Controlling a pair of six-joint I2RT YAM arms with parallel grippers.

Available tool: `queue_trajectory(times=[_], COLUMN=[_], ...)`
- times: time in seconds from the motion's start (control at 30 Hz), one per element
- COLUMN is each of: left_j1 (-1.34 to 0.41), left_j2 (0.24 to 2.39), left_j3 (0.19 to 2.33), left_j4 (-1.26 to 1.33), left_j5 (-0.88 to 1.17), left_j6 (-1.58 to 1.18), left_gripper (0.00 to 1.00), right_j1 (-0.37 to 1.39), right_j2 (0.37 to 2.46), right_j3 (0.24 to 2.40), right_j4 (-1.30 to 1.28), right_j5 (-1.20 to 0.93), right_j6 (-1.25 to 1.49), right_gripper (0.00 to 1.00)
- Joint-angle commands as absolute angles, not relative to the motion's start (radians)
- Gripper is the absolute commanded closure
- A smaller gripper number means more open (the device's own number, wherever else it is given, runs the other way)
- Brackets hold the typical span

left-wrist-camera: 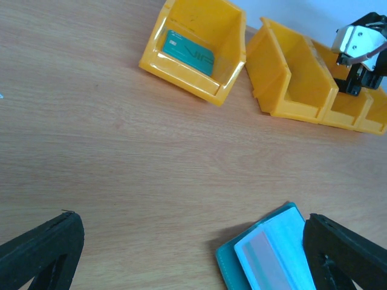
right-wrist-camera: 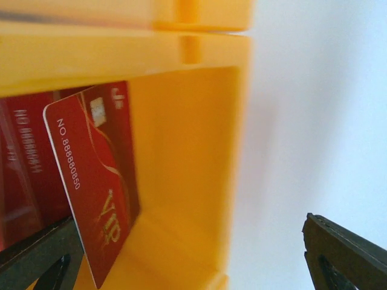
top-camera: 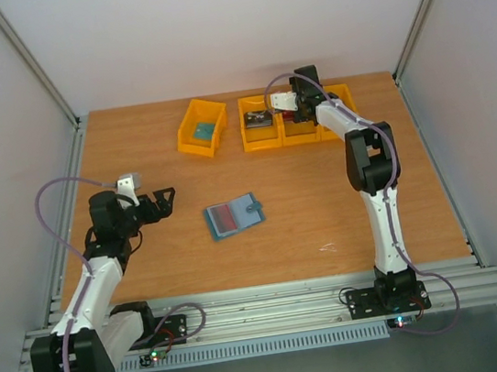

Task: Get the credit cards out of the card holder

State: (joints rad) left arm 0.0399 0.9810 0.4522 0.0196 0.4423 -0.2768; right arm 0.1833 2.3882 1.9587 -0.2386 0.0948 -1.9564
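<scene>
The card holder (top-camera: 234,216) lies open at the table's middle, slate-blue with a small tab on its right side. A reddish card (top-camera: 227,215) shows in its pocket. In the left wrist view the card holder (left-wrist-camera: 233,266) sits at the bottom edge with a pale card face (left-wrist-camera: 266,261). My left gripper (top-camera: 169,203) is open and empty, just left of the holder and apart from it; it also shows in its wrist view (left-wrist-camera: 190,217). My right gripper (top-camera: 303,115) is open over the back bins. Its wrist view (right-wrist-camera: 187,226) shows a red card (right-wrist-camera: 91,181) standing in a yellow bin (right-wrist-camera: 181,157).
Four yellow bins stand along the back. The separate left bin (top-camera: 201,128) holds a teal card (left-wrist-camera: 188,52). The second bin (top-camera: 259,123) holds a dark card. Another red card (right-wrist-camera: 24,169) is behind the first one. The far wall is close behind the bins.
</scene>
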Motion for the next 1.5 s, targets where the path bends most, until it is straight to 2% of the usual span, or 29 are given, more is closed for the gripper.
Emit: queue_trajectory(times=[0.0, 0.2, 0.3, 0.4, 0.53, 0.63, 0.73, 0.9, 1.0, 1.07, 1.33, 1.47], left_j1=[0.045, 0.046, 0.045, 0.045, 0.045, 0.046, 0.045, 0.045, 0.045, 0.044, 0.042, 0.042], left_j2=[0.944, 0.897, 0.871, 0.850, 0.840, 0.846, 0.848, 0.823, 0.800, 0.792, 0.766, 0.758], left_j3=[0.470, 0.475, 0.470, 0.455, 0.437, 0.420, 0.385, 0.324, 0.291, 0.279, 0.263, 0.259], left_j4=[0.065, 0.037, 0.021, 0.005, 0.005, -0.056, -0.090, -0.166, -0.195, -0.192, -0.166, -0.158], left_j5=[0.488, 0.487, 0.469, 0.430, 0.415, 0.368, 0.321, 0.265, 0.224, 0.217, 0.201, 0.189], left_j6=[-0.279, -0.307, -0.342, -0.429, -0.523, -0.629, -0.745, -0.841, -0.862, -0.865, -0.885, -0.895], left_gripper=[0.01, 0.01, 0.01, 0.01, 0.01, 0.01, 0.01, 0.01, 0.01, 0.01, 0.01, 0.01], right_j1=[0.203, 0.233, 0.279, 0.350, 0.454, 0.511, 0.624, 0.821, 0.901, 0.943, 1.030, 1.031], right_j2=[2.277, 2.176, 2.092, 1.972, 1.811, 1.733, 1.695, 1.756, 1.834, 1.899, 2.188, 2.256], right_j3=[1.942, 1.932, 1.922, 1.915, 1.899, 1.843, 1.746, 1.692, 1.686, 1.711, 1.888, 1.936], right_j4=[-0.095, 0.100, 0.126, -0.108, -0.457, -0.578, -0.627, -0.789, -0.848, -0.880, -1.042, -1.081], right_j5=[0.161, 0.276, 0.380, 0.387, 0.222, -0.016, -0.050, 0.109, 0.111, 0.114, 0.215, 0.249], right_j6=[-1.936, -1.836, -1.643, -1.357, -0.908, -0.554, -0.369, -0.283, -0.233, -0.215, -0.194, -0.207], right_gripper=[0.02, 0.02, 0.01, 0.01, 0.01, 0.01, 0.01, 0.01, 0.02, 0.05, 0.08, 0.14])
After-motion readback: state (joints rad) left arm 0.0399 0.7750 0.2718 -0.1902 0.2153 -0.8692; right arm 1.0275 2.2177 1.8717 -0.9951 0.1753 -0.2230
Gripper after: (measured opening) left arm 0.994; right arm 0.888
